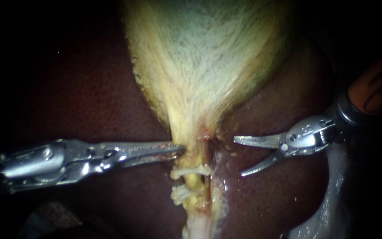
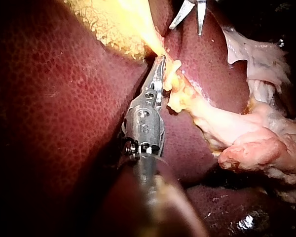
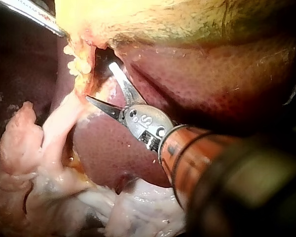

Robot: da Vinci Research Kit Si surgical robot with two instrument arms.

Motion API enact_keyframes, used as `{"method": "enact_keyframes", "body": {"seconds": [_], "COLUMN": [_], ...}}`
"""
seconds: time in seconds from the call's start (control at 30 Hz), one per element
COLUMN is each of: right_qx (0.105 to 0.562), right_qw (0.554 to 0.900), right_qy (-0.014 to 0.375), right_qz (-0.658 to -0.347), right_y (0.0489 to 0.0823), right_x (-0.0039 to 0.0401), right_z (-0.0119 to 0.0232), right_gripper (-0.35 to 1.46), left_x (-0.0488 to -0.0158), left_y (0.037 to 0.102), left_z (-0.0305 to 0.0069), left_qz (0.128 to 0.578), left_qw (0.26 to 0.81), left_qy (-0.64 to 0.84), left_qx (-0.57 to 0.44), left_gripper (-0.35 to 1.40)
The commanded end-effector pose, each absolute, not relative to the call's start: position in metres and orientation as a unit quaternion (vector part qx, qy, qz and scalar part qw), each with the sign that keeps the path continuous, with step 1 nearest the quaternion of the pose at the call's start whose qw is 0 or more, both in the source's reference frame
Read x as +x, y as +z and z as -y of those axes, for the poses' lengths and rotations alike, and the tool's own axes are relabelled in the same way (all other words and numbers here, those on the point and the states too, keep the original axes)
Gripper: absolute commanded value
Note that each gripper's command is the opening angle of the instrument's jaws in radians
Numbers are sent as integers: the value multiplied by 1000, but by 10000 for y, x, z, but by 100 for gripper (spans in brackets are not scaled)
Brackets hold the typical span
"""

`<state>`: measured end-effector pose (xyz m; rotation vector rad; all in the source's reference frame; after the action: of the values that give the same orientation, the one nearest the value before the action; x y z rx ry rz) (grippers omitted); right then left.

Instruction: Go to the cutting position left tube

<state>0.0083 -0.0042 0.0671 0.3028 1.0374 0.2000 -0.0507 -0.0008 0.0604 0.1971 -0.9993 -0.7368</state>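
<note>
**One short gap between open blades and left tube**

Two tubes are seen running down from the gallbladder neck over the liver. The left tube, yellowish and crossed by pale bands that may be clips, lies crosswise to the right instrument. That instrument is held near it, blades spread wide and nothing gripped, with the thinner right tube between. The left instrument is nearer but appears clamped on the gallbladder neck. A short advance is judged necessary.
</note>
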Motion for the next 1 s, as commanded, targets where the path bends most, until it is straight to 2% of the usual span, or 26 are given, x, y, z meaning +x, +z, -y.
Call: {"method": "enact_keyframes", "body": {"seconds": [0.03, 0.23, 0.43, 0.6, 0.77, 1.0], "right_qx": [147, 177, 218, 241, 254, 247], "right_qw": [852, 841, 827, 825, 823, 834], "right_qy": [93, 86, 86, 83, 80, 84], "right_qz": [-494, -504, -511, -505, -501, -487], "right_y": [672, 678, 694, 712, 726, 736], "right_x": [83, 96, 135, 165, 176, 174], "right_z": [44, 67, 108, 137, 145, 137], "right_gripper": [143, 143, 143, 143, 143, 141], "left_x": [-506, -488, -470, -457, -453, -454], "left_y": [603, 590, 583, 579, 575, 570], "left_z": [8, -2, -11, -16, -18, -15], "left_qz": [468, 467, 463, 460, 461, 460], "left_qw": [809, 808, 808, 809, 808, 808], "left_qy": [-345, -346, -353, -357, -358, -359], "left_qx": [93, 95, 88, 84, 84, 83], "left_gripper": [-35, -35, -35, -35, -35, -35]}}
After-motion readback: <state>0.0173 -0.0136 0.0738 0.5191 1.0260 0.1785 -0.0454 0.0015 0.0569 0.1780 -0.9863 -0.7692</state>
